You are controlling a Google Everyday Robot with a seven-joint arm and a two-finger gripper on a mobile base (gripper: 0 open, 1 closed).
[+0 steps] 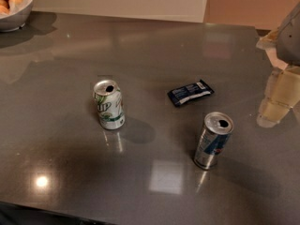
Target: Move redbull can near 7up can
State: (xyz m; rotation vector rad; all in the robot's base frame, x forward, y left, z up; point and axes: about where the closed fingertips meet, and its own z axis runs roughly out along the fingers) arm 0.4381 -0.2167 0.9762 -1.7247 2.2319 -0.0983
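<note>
The slim silver-and-blue redbull can (213, 140) stands upright, opened top skyward, on the glossy grey table (154, 55), well right of the upright white-and-green 7up can (108, 104); the gripper (288, 41) hangs at the right edge, and I cannot tell whether it is spread or pressed together.

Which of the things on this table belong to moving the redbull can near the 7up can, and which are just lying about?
For the job:
redbull can, front right
7up can, to its left, well apart
gripper, at the right edge, touching neither can

Lying about:
dark blue snack bar, behind the cans
bowl, far left corner
</note>
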